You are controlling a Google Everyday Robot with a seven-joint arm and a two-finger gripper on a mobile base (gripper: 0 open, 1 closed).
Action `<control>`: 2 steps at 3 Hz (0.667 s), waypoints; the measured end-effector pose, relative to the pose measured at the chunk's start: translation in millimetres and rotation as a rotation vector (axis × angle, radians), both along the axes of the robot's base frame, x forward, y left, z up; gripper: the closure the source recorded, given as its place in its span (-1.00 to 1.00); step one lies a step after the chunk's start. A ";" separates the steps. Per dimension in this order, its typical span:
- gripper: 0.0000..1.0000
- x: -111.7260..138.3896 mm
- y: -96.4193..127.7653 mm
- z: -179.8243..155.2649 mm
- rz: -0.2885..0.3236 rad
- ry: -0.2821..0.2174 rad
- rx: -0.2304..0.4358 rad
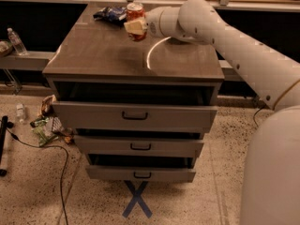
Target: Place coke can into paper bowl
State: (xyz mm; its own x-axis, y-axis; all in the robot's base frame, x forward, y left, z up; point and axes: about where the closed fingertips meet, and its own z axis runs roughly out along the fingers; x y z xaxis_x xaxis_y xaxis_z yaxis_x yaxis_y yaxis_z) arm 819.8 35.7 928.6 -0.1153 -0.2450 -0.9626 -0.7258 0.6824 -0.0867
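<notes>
The coke can point(135, 14), red with a silver top, is held upright in my gripper point(135, 27), whose cream fingers are shut around its lower half. The can hangs above the back middle of the brown cabinet top point(98, 50). The paper bowl point(151, 55) is hidden behind my white arm point(206, 22). The can is left of the bowl, not over its middle.
A dark blue snack bag point(109, 13) lies at the back of the cabinet top, left of the can. The cabinet has three partly open drawers point(135, 115). Litter and a cable point(47, 125) lie on the floor at left. A water bottle point(16, 41) stands on a shelf at far left.
</notes>
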 end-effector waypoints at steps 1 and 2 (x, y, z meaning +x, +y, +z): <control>1.00 7.1 -73.2 2.1 -0.177 0.001 -0.022; 1.00 9.3 -86.4 -3.7 -0.210 0.012 -0.022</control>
